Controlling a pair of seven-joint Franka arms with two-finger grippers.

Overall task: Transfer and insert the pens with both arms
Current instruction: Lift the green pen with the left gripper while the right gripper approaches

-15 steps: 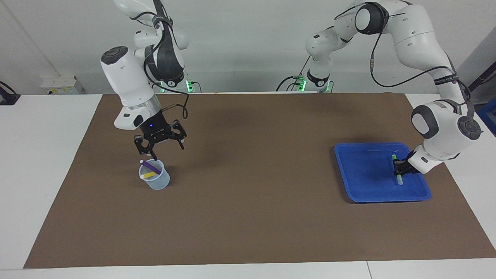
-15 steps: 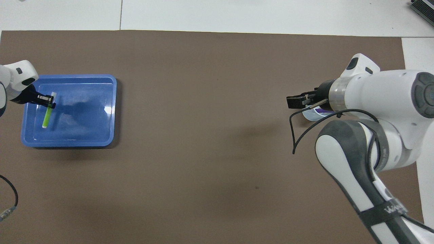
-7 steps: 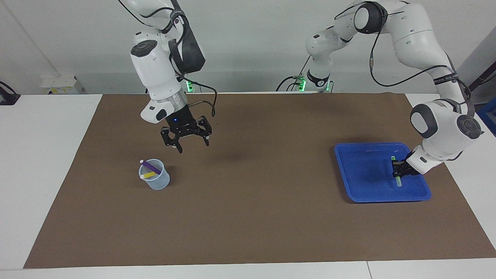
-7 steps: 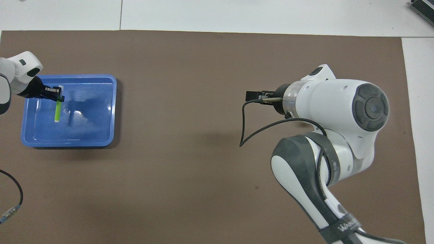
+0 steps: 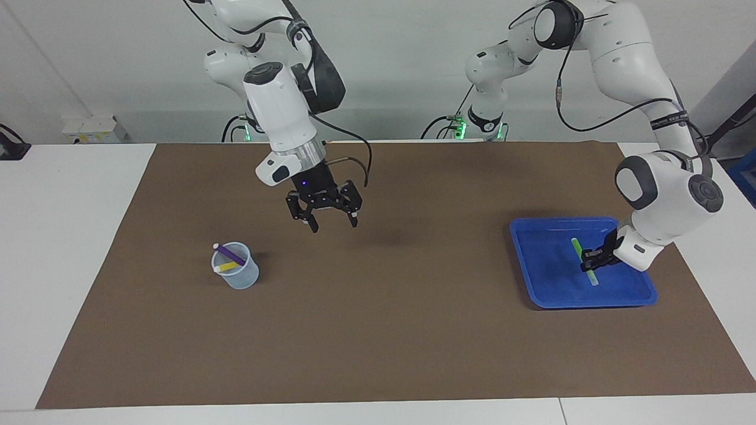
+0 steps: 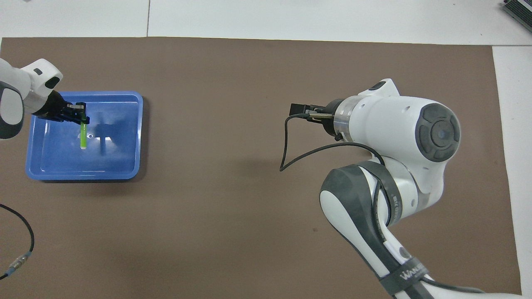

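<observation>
My left gripper [image 5: 591, 260] [image 6: 80, 116] is shut on the bright green pen [image 5: 575, 244] [image 6: 83, 136]. It holds the pen tilted and slightly above the floor of the blue tray [image 5: 531, 228] [image 6: 139, 124], where the pen casts a shadow. The purple pen [image 5: 231, 255] and the yellow pen [image 5: 228, 267] lean inside a translucent cup [image 5: 240, 278] toward the right arm's end of the table. My right gripper [image 5: 333, 225] [image 6: 298, 109] hangs open and empty over the bare mat, off to one side of the cup. The right arm hides the cup in the overhead view.
A brown mat [image 5: 390, 330] covers most of the white table. A black cable [image 6: 286, 145] loops from the right wrist. Another cable hangs above the mat at the left arm's end [image 6: 16, 261].
My right gripper has risen and moved from above the cup toward the middle of the mat. My left gripper has lifted the green pen off the tray floor and carried it inward over the tray.
</observation>
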